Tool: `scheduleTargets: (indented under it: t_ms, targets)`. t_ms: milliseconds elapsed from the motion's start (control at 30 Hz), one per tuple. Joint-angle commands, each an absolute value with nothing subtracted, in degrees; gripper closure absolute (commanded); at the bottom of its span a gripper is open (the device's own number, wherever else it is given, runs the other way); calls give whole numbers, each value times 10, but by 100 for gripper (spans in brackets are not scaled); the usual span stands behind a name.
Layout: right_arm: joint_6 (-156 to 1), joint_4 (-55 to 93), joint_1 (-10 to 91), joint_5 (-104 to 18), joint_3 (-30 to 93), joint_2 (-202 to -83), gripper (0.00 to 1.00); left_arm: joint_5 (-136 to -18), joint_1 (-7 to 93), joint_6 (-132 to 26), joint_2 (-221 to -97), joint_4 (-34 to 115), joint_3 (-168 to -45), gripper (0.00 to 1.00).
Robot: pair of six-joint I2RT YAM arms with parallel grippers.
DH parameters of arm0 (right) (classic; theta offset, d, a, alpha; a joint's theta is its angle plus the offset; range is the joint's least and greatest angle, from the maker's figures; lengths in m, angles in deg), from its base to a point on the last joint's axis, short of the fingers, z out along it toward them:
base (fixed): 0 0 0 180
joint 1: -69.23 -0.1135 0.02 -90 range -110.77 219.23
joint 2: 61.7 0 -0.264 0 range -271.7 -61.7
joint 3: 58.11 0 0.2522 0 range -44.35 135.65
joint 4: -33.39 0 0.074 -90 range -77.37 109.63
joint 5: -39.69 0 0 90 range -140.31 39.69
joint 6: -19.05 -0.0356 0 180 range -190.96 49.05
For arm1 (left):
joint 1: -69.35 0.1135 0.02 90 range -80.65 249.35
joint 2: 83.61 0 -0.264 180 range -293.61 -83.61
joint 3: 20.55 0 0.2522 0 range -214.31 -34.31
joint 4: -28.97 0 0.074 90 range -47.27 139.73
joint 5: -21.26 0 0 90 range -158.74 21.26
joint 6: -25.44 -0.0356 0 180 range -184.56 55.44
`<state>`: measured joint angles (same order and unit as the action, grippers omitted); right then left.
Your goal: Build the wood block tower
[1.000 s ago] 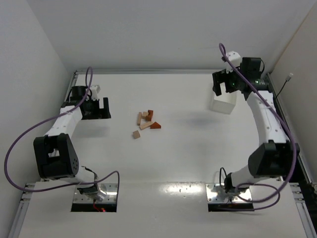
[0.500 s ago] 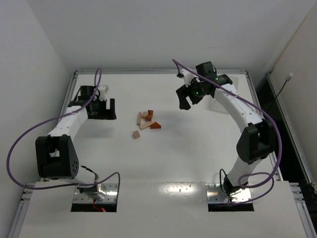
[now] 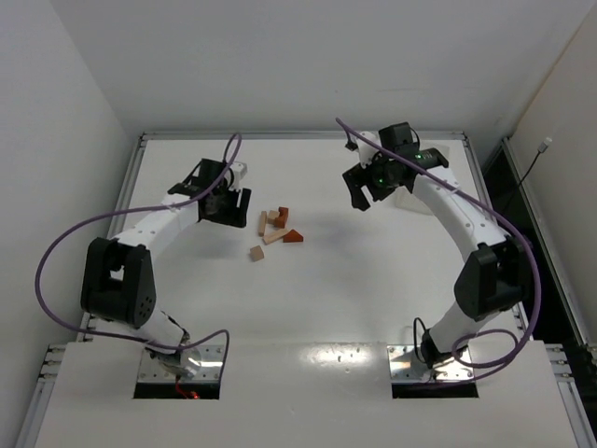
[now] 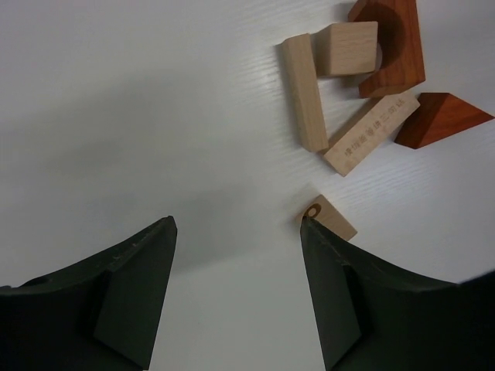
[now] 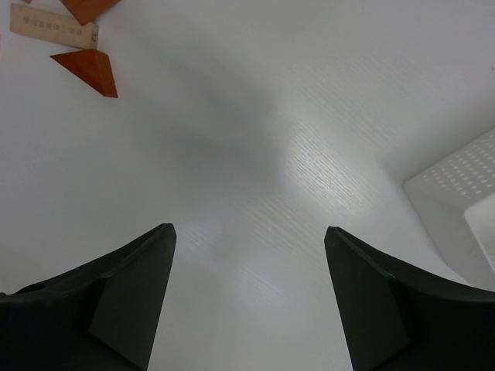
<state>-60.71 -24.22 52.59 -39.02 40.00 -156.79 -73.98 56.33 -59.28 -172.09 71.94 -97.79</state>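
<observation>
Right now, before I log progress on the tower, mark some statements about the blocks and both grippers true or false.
1. No tower stands; the blocks lie loose on the table. True.
2. The left gripper is clamped on a tan block. False: its jaws are open and empty, next to the small tan block.
3. The small tan block lies apart from the other pieces. True.
4. The right gripper hangs over the white tray. False: it is over bare table, with the tray off to one side.
5. The reddish wedge sits on top of the tan plank. False: it lies on the table beside the plank.
</observation>
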Motion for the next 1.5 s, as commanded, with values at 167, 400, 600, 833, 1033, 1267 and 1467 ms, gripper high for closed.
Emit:
scheduleTargets:
  t_ms: [167,400,600,833,1033,1267,1467]
  targets:
    - [-610,-218,531,-417,380,-1526,25,-724,476,-573,-1792,698,-1051,35]
    - [-610,-218,542,-422,375,-1521,25,-696,464,-566,-1847,703,-1088,36]
    - [-610,-223,547,-422,375,-1526,25,-656,464,-555,-1879,703,-1114,49]
    - [-605,-223,547,-427,390,-1532,25,-656,464,-555,-1920,716,-1140,56]
    - [-605,-223,553,-433,396,-1543,25,-643,464,-555,-1938,727,-1146,58]
    - [-605,-223,553,-438,401,-1554,25,-649,464,-555,-1956,732,-1151,64]
    - [-600,-223,553,-438,406,-1560,25,-649,464,-550,-1972,732,-1156,78]
